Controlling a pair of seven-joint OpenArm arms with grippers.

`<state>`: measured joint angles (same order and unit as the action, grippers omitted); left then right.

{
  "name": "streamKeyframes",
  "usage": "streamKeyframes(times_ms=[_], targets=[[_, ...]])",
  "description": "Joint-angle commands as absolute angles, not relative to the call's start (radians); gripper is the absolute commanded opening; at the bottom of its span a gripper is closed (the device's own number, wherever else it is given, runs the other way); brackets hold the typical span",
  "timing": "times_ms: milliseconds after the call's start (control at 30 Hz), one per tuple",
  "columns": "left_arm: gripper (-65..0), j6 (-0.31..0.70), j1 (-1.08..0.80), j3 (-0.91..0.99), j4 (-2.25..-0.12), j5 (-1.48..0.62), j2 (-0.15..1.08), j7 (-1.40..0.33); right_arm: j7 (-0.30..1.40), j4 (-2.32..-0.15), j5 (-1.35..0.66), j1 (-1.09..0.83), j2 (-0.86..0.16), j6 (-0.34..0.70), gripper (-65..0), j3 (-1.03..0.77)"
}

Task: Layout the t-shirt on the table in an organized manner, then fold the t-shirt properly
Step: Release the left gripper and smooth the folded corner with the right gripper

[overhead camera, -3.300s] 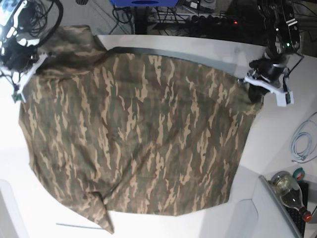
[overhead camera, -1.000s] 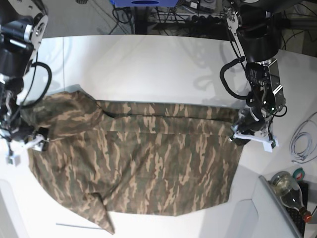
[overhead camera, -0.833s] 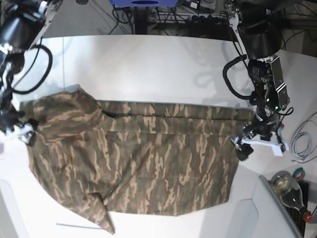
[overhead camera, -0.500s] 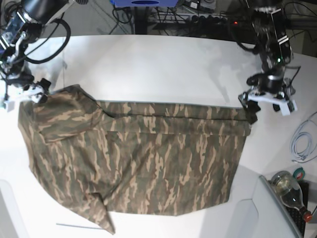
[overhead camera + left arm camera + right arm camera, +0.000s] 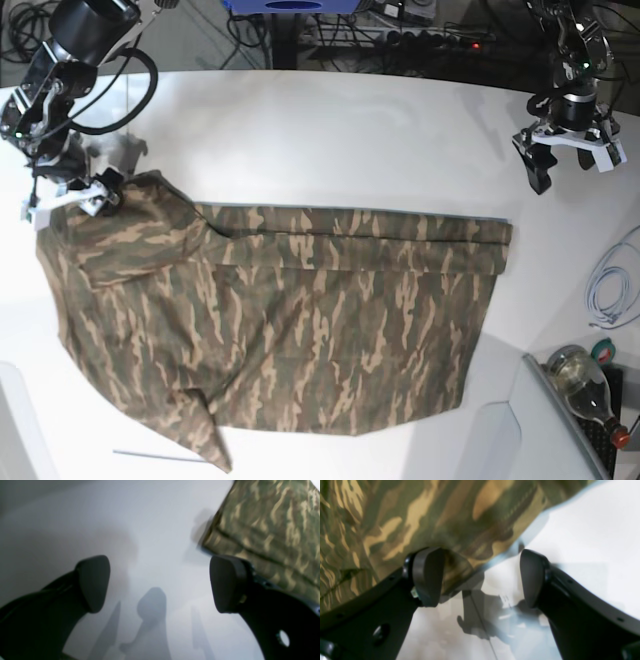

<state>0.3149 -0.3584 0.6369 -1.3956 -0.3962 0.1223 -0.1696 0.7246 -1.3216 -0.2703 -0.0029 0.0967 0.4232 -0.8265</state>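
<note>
The camouflage t-shirt (image 5: 290, 320) lies flat on the white table (image 5: 330, 140), its far part doubled over into a straight fold. My left gripper (image 5: 560, 165) hangs open above bare table, apart from the shirt's folded right corner (image 5: 497, 245). The left wrist view shows that gripper (image 5: 160, 582) wide open over white table (image 5: 100, 517), with the shirt (image 5: 270, 525) at the upper right. My right gripper (image 5: 75, 195) is open at the shirt's far left corner. In the right wrist view this gripper (image 5: 480, 577) holds nothing; one pad (image 5: 427, 575) sits against the cloth edge (image 5: 420, 512).
A glass bottle (image 5: 585, 385), a tape roll (image 5: 603, 350) and a coiled white cable (image 5: 610, 290) lie at the right edge. A grey box (image 5: 530, 425) stands at the front right. Cables and a power strip (image 5: 420, 40) run behind the table.
The shirt's far edge was folded forward. The left gripper opened, let go of the right corner and moved back to the far right. The right gripper moved back along the left edge.
</note>
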Motion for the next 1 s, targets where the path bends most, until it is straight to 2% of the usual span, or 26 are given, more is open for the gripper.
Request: streamKeyframes(times_ms=[0, 67, 167, 200, 233, 400, 633, 800, 967], targets=[[-4.9, 0.321, -0.355, 0.639, -1.411, -0.404, 0.136, -0.143, 0.713, -1.337, -0.286, 0.01, 0.087, 0.43, -22.7, -0.825], [-4.9, 0.321, -0.355, 0.639, -1.403, -0.404, 0.136, -0.143, 0.72, -1.336, -0.286, 0.019, 0.087, 0.43, -32.0, -0.825], [-4.9, 0.321, -0.355, 0.639, -1.397, -0.404, 0.136, -0.143, 0.736, -1.337, -0.286, 0.019, 0.087, 0.43, -55.8, -0.825], [-4.9, 0.321, -0.354, 0.639, -1.397, -0.404, 0.134, -0.143, 0.75, -1.339, -0.286, 0.021, 0.087, 0.43, -62.0, -0.825], [-4.9, 0.321, -0.354, 0.639, -1.397, -0.404, 0.134, -0.143, 0.76, -1.343, -0.286, 0.022, 0.087, 0.43, -65.0, -0.825], [-4.9, 0.321, -0.351, 0.638, -1.397, -0.404, 0.133, -0.143, 0.773, -1.376, -0.285, 0.033, 0.087, 0.43, -64.8, -0.825], [-4.9, 0.321, -0.349, 0.638, -1.397, -0.403, 0.133, -0.143, 0.883, -1.471, -0.285, 0.07, 0.088, 0.43, -64.8, -0.817], [-4.9, 0.321, -0.348, 0.631, -1.397, -0.401, 0.131, -0.143, 0.889, -1.461, -0.28, 0.136, 0.067, 0.423, -64.8, -0.708], [-4.9, 0.321, -0.349, 0.63, -1.397, -0.398, 0.131, -0.145, 0.852, -1.359, -0.28, 0.252, 0.031, 0.326, -64.8, -0.613]])
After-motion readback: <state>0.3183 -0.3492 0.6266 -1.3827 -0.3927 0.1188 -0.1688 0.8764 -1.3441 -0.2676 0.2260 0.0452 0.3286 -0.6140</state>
